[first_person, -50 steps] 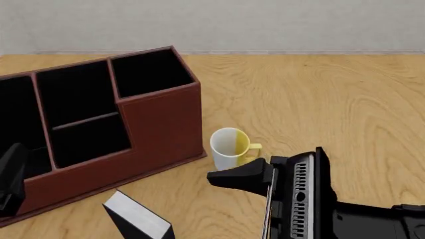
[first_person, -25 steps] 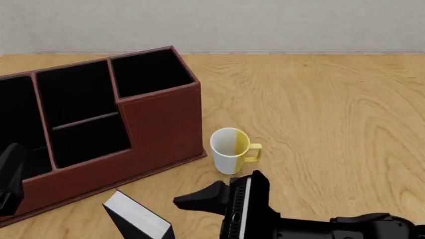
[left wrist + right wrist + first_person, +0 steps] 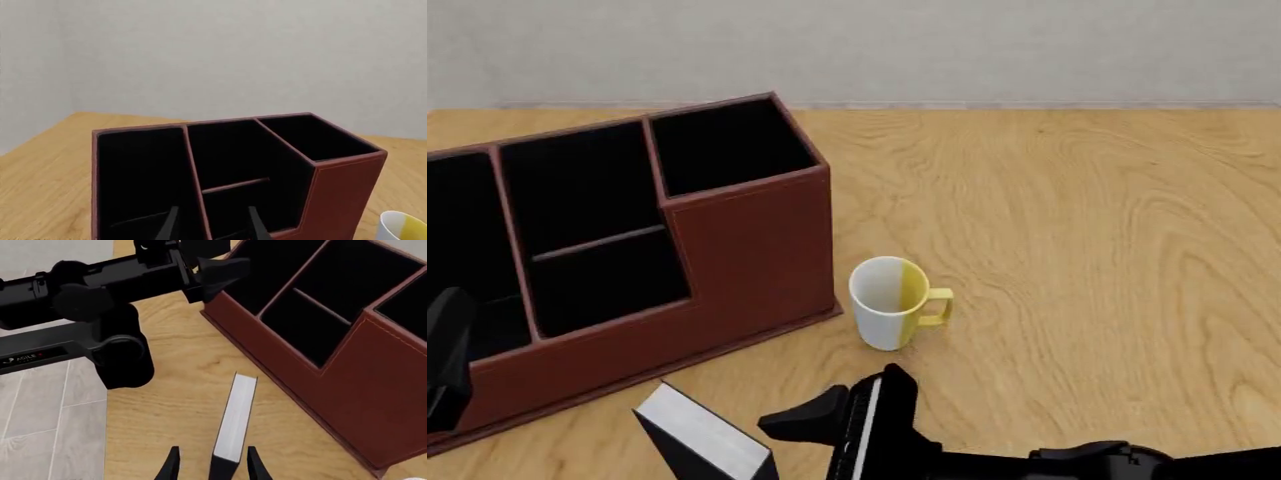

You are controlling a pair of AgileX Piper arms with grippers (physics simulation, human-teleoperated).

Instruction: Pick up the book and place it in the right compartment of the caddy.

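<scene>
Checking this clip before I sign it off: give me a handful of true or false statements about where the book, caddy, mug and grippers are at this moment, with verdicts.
1. The book stands on the table in front of the caddy. True.
2. The book is already inside the right compartment. False: that cell shows only its black interior.
3. The right gripper has an open finger on each side of the book's near end. True.
4. The mug sits inside the caddy. False: it stands on the table beside the caddy's right end.
5. The left gripper holds the book. False: it is open and empty, facing the caddy.
</scene>
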